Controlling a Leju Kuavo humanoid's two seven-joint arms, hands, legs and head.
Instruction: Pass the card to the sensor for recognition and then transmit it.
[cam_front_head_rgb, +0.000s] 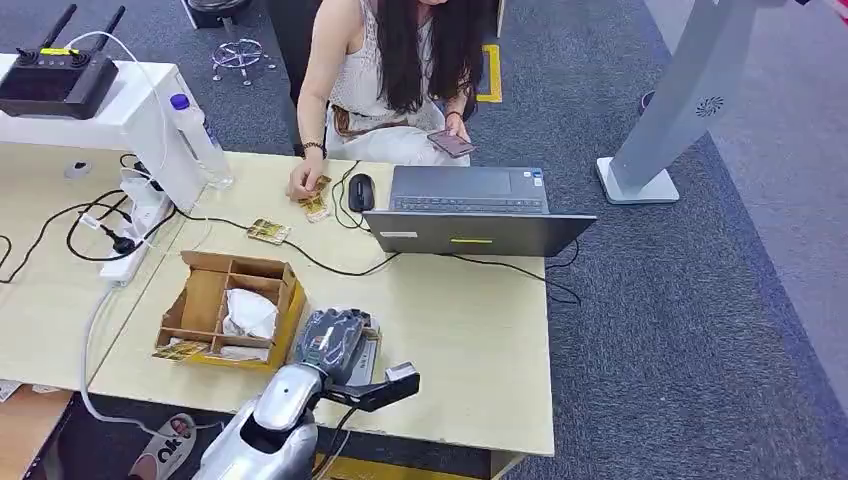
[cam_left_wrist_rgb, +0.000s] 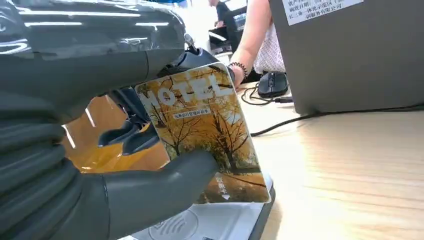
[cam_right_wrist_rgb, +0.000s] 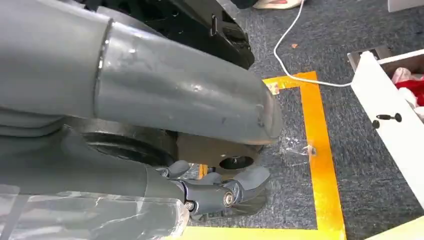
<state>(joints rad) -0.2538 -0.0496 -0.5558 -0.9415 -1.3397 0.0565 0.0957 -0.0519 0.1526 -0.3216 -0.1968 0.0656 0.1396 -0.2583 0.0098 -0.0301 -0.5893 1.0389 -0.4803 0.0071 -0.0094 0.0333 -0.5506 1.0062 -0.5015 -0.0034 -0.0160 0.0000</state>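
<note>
My left hand (cam_front_head_rgb: 333, 343) hovers over the near edge of the table and pinches a hotel card (cam_left_wrist_rgb: 200, 127) between thumb and fingers. The card shows yellow autumn trees. It stands tilted just above the white card sensor (cam_left_wrist_rgb: 200, 226), its lower edge close to the sensor's top; I cannot tell if they touch. In the head view the sensor (cam_front_head_rgb: 372, 347) peeks out beside that hand. My right hand (cam_right_wrist_rgb: 220, 190) hangs low over the carpet, fingers loosely bent and holding nothing.
A divided cardboard box (cam_front_head_rgb: 200, 312) sits left of the sensor. Loose cards (cam_front_head_rgb: 268, 231) lie farther back; a seated person's hand (cam_front_head_rgb: 300, 182) rests on another. A laptop (cam_front_head_rgb: 470, 210), mouse (cam_front_head_rgb: 361, 192), bottle (cam_front_head_rgb: 200, 140) and cables (cam_front_head_rgb: 100, 225) crowd the far side.
</note>
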